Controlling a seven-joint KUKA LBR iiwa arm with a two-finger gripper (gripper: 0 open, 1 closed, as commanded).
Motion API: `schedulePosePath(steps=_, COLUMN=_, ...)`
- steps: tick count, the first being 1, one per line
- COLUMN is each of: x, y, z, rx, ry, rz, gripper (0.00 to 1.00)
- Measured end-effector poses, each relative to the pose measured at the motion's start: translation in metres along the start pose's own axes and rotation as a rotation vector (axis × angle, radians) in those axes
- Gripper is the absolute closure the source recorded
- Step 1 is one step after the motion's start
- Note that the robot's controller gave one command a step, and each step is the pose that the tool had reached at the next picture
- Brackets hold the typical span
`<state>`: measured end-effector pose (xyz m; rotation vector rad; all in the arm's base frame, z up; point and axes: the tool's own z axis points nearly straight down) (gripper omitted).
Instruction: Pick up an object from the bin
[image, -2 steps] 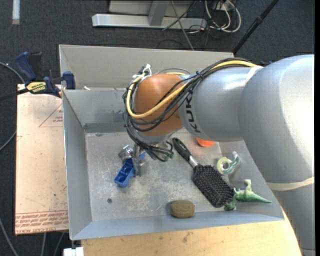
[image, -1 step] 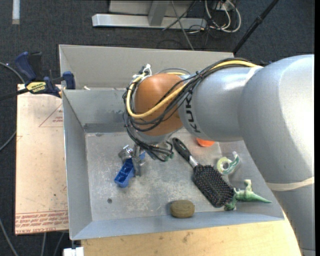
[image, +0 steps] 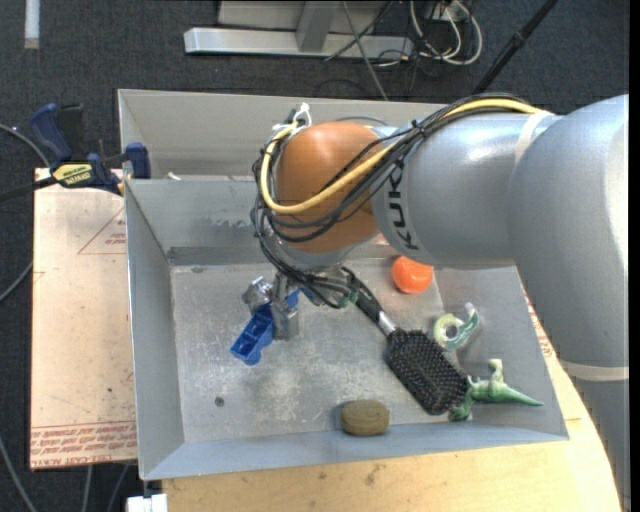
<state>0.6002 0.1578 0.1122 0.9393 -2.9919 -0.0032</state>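
Observation:
My gripper (image: 274, 307) hangs under the orange wrist cover at the bin's left centre. Its two metal fingers (image: 261, 292) stand on either side of the upper end of a blue plastic clip-like piece (image: 253, 338). That piece slants down to the left, and its lower end rests on the bin floor. The fingers look closed against it. A black hairbrush (image: 424, 368) lies to the right, its handle pointing up-left toward the gripper.
An orange ball (image: 411, 274) sits at the right near the back wall. A pale green ring (image: 455, 328) and a green toy dinosaur (image: 492, 391) lie by the right wall. A brown stone-like lump (image: 365, 417) rests near the front wall. The arm covers the bin's upper right.

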Motion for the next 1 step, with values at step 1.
schedulePosePath(steps=1, x=-0.006, y=-0.0066, z=-0.0487, rx=0.004, ry=-0.009, rz=-0.019, gripper=1.0)
